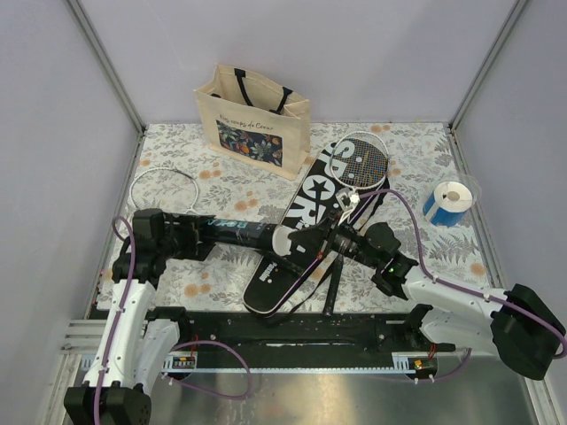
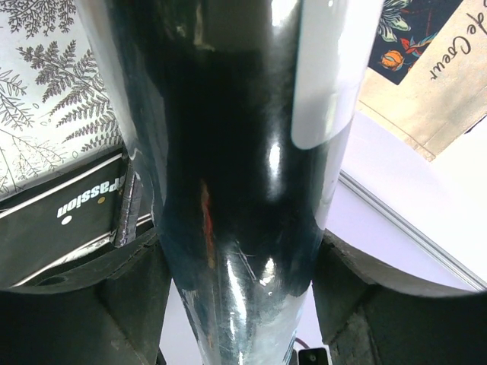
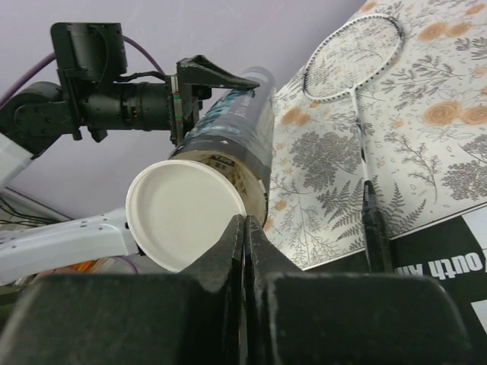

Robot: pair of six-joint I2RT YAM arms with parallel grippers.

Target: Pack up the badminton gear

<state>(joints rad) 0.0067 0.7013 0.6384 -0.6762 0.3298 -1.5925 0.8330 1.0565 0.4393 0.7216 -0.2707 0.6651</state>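
Top external: left claw (image 1: 205,232) pinching tube (image 1: 250,235) above cover (image 1: 310,190); right claw (image 3: 244,230) pressed together at rim of cap (image 3: 183,214).

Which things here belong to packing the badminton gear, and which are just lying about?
For the job:
black tube
racket cover
racket on the cover
second racket, far left

Lying about:
tote bag
blue-and-white roll
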